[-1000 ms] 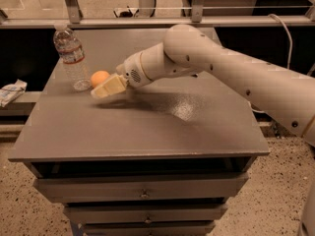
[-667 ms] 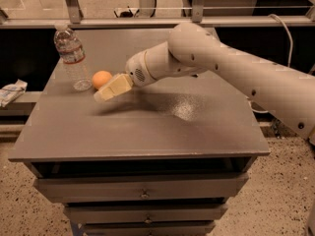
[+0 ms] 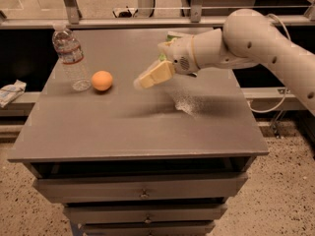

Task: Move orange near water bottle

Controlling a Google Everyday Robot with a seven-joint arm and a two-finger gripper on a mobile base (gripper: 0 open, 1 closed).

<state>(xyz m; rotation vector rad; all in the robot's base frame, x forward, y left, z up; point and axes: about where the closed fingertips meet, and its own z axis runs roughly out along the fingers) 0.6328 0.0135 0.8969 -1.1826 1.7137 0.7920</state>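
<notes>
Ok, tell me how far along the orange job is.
Looks done: the orange rests on the table close beside the upright water bottle. In hand: nothing on the orange; the hand hovers to its right, clear of it. Left: probably only withdrawing the arm.

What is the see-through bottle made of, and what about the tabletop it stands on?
The clear ribbed water bottle looks like thin glossy plastic: you see through it. The grey tabletop looks matte, perhaps painted wood or metal. The cream claw hovers above it, apart from the round orange fruit.
</notes>
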